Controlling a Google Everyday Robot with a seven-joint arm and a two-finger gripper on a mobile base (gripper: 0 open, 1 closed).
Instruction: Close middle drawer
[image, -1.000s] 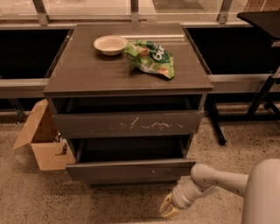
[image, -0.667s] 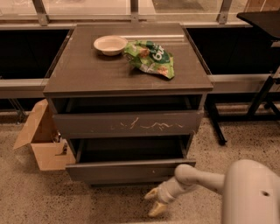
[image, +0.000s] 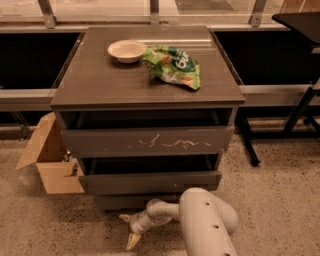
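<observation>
Nearest of all is my own arm (image: 207, 227), a thick pale tube low in front of the cabinet (image: 226, 116), right of its middle and bending left into my claw (image: 128, 230). The claw hangs just above the speckled floor (image: 280, 200), before the cabinet's foot and a little left of its centre line. Its two yellowish fingers (image: 132, 243) are spread apart and released, grasping nothing and touching no drawer. Just behind it is the cabinet's lowest front (image: 117, 201), sitting further back than the fronts above. Above that comes the middle drawer (image: 150, 182), its plain dark front pulled out from the cabinet, with a black gap showing over its top edge. It is higher than my claw and apart from it. Nothing lies between them, though my arm crosses in front of the cabinet's lower right part. Over the middle drawer, the scratched drawer (image: 150, 141) also stands out from the cabinet, jutting further than the one below it. To the cabinet's left, close against its side, an open cardboard box (image: 52, 167) rests on the floor. On the counter (image: 95, 82) that tops the cabinet, a crumpled green snack bag (image: 174, 65) lies right of centre, and a pale bowl (image: 127, 50) sits just left of it, toward the back edge. Beyond the cabinet's right side stand the black legs of a table (image: 300, 107).
</observation>
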